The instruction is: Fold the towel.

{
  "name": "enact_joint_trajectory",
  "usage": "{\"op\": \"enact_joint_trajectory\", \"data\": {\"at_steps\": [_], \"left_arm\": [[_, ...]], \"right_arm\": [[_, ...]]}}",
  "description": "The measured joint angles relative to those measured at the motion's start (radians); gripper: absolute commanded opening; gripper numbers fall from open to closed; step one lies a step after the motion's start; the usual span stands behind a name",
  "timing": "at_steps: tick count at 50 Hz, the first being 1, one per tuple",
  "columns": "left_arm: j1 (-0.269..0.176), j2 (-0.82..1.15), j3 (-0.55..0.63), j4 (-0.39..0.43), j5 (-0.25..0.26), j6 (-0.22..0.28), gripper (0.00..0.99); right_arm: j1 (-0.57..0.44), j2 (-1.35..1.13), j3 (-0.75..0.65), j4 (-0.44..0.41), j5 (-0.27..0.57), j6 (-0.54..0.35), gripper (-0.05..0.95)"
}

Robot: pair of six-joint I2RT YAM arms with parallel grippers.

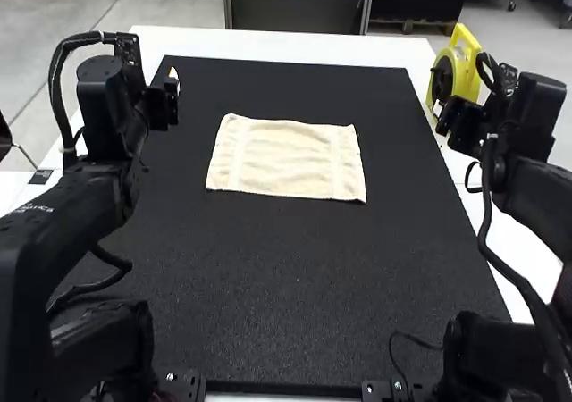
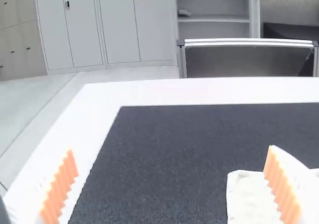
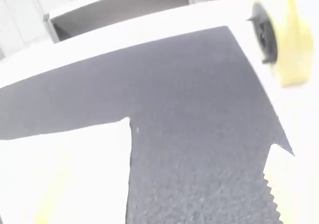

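A cream towel (image 1: pixel 288 158) lies spread as a slightly wrinkled rectangle on the black mat. Left of it and above the table is my left gripper (image 1: pixel 172 87); my right gripper (image 1: pixel 450 121) is off to its right, near the mat's edge. In the left wrist view, my left gripper (image 2: pixel 172 189) is open with nothing held, and part of the towel (image 2: pixel 249 199) appears behind one finger. The right wrist view has my right gripper (image 3: pixel 162 194) open too, one finger overlapping the pale towel (image 3: pixel 94 159). Both grippers are apart from the cloth.
The black mat (image 1: pixel 295 286) covers most of the white table (image 1: pixel 393 51). A yellow reel-like object (image 1: pixel 458 67) stands at the table's right edge, close beyond my right gripper. A dark panel with a light frame (image 1: pixel 298 7) stands past the far edge.
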Motion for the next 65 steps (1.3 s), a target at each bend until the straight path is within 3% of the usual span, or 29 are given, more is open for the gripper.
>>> {"op": "enact_joint_trajectory", "data": {"at_steps": [5,8,19,27,36,54,65], "left_arm": [[0.000,-0.005,-0.021,0.056,-0.050,0.016,0.851],[0.000,-0.006,-0.034,0.056,-0.064,0.024,0.918],[0.000,0.068,-0.067,0.014,-0.053,0.018,0.961],[0.013,0.173,-0.067,0.013,-0.002,-0.011,0.957],[0.017,0.274,-0.037,0.021,0.072,-0.035,0.948],[0.030,0.500,0.017,0.224,0.119,-0.050,0.952],[0.046,0.674,0.091,0.286,0.222,-0.053,0.936]], "right_arm": [[0.029,0.019,-0.008,0.001,-0.005,0.003,0.91],[0.052,0.019,-0.027,0.006,-0.013,0.005,0.91],[0.186,0.046,-0.098,0.051,0.020,0.012,0.91],[0.297,0.145,-0.099,0.083,0.058,0.027,0.91],[0.336,0.225,-0.100,0.134,0.071,0.032,0.91],[0.336,0.433,-0.026,0.261,0.073,0.033,0.91],[0.338,0.530,0.059,0.275,0.073,0.033,0.91]]}}
